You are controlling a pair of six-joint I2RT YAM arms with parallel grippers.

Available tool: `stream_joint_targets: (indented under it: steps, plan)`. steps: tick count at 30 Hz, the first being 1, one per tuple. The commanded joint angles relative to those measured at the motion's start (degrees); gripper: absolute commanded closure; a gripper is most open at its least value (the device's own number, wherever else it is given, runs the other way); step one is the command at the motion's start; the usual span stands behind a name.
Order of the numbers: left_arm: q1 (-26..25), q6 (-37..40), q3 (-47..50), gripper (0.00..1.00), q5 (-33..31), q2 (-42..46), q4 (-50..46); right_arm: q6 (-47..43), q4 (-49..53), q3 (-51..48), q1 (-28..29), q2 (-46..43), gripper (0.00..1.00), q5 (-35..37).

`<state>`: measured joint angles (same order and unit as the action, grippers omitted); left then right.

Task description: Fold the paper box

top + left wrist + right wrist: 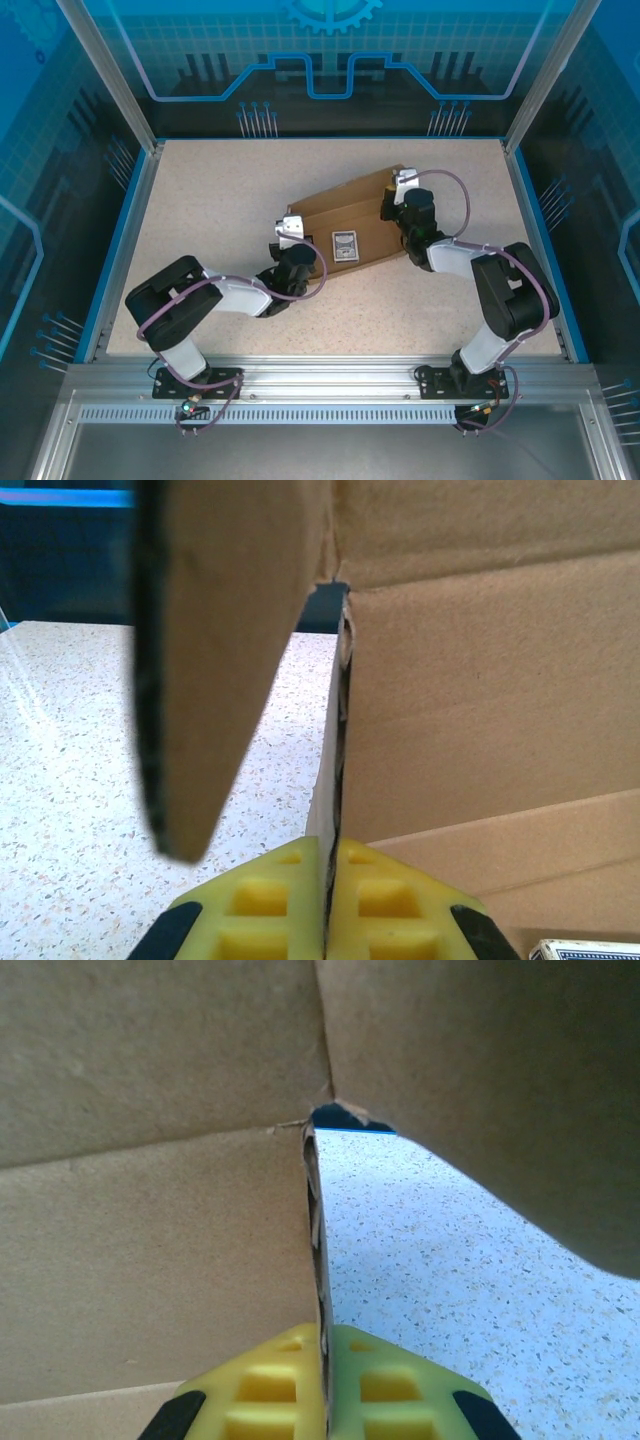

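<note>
I pinch the box [352, 208] at both ends.
My left gripper [326, 870] and right gripper [326, 1345] each clamp an upright wall.

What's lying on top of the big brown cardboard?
A small blue-and-white patterned card lies on the flat panel of the paper box. The part of the table beneath the box is covered, and so is whatever the card hides.
</note>
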<state>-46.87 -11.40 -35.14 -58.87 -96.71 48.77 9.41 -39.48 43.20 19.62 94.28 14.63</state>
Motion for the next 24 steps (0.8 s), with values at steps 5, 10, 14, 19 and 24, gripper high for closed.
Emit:
stream_joint_targets:
  steps: [5,10,14,19,24]
  plan:
    - [-1.64,2.25,3.73,0.93,5.76,-1.35,-0.92,0.21,0.69,-5.40,1.89,-0.30,0.96,-3.29]
    - [-1.73,2.22,4.70,0.87,6.05,-1.11,0.20,0.37,-0.94,-7.77,2.00,-1.76,0.95,-2.86]
    - [-1.75,2.26,4.81,0.84,6.05,-0.43,0.20,2.31,-1.50,-9.41,2.55,-2.48,0.95,-2.20]
    - [-1.69,2.26,4.82,0.80,6.18,0.73,-0.14,2.64,-2.35,-10.93,4.55,-2.52,0.96,0.28]
    - [-1.74,2.04,4.98,0.74,6.14,2.46,-1.26,2.63,-2.61,-11.55,4.70,-2.40,0.96,1.38]
